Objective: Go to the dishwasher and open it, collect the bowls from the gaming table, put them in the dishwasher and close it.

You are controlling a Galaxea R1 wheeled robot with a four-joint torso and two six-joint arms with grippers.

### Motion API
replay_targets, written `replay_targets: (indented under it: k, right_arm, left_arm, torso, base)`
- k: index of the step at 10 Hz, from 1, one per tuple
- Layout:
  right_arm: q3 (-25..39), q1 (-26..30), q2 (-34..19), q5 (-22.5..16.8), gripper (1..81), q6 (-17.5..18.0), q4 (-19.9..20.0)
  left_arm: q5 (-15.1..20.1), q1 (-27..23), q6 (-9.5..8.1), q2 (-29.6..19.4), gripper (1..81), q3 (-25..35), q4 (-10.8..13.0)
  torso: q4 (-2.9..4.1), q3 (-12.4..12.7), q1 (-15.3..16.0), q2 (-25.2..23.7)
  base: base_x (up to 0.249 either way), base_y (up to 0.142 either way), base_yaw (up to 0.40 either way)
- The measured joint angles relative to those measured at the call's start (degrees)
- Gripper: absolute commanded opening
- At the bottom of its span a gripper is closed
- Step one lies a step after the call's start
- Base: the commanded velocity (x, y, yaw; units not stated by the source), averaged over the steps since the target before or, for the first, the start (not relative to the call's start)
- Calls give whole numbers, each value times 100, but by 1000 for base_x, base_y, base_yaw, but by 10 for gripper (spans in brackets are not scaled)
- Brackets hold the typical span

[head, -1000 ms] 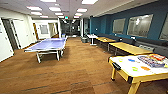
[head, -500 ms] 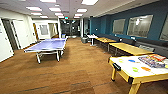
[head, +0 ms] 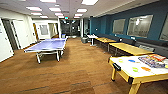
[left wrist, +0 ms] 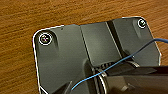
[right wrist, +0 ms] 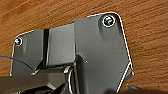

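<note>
brown wood-look floor (head: pixel 75 72) runs the length of a long room, and the gaming table (head: pixel 125 68), a glossy white surface with a yellow rim, stands at the near right, its far end cut off by the edge of the head view. on it lie the bowls, small and blurred: a yellow one (head: pixel 121 60), a blue one (head: pixel 131 60), a green one (head: pixel 135 69) and an orange one (head: pixel 145 68), all apart from each other. beside them sit flat colourful boxes (head: pixel 152 60); their printing is too smeared to read. a blue table-tennis table (head: pixel 47 45) stands at the left, and wooden-topped tables (head: pixel 128 48) line the dark blue wall (head: pixel 155 15). a small green sign (head: pixel 66 17) glows at the ceiling far back, its writing illegible. both wrist views look down on the same floor past the robot's dark plate, with a thin blue cable (left wrist: pixel 117 63) crossing it. whether either tool is open or closed, i cannot tell.
</note>
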Motion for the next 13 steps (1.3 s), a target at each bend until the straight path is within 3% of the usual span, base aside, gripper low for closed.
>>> replay_targets:
  k: [7,13]
  right_arm:
    - [0,-2,2,0,811,0,0]
    - [0,26,2,0,811,-1,0]
  left_arm:
    - [-2,0,0,-2,811,0,0]
    - [15,17,2,-5,811,5,82]
  torso:
    - [0,0,0,0]
    - [0,0,0,2]
  base:
    - [0,0,-17]
    - [0,0,-252]
